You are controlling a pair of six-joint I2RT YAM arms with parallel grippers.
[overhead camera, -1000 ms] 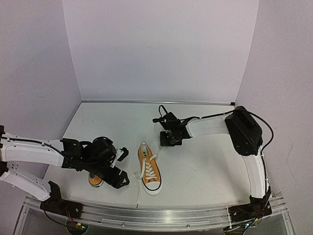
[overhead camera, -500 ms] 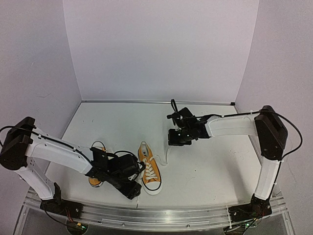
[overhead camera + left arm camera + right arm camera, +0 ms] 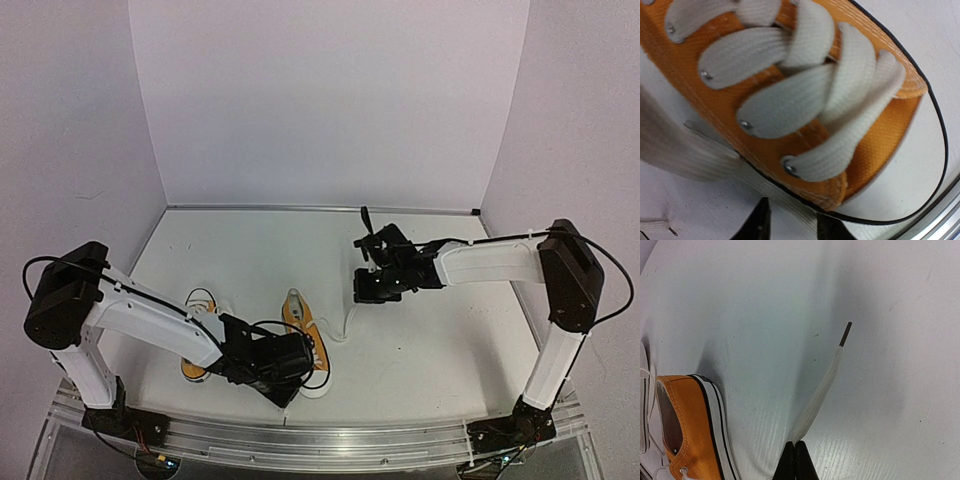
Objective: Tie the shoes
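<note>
Top external view: pair of orange-yellow shoes by the table's near edge, left of centre. Left shoe largely hidden under the left arm. Right shoe toe toward the near edge, its laced middle covered by the left gripper. From the left wrist, laced orange upper close up; fingertips standing either side of a flat white lace strand lying beside the sole. Possibly pinching it, but cannot tell. Right gripper well apart, right of centre, toward mid-table. Jaws pressed together on the lace tail, which runs from the right shoe up to the fingers, then on across bare table to a dark aglet.
</note>
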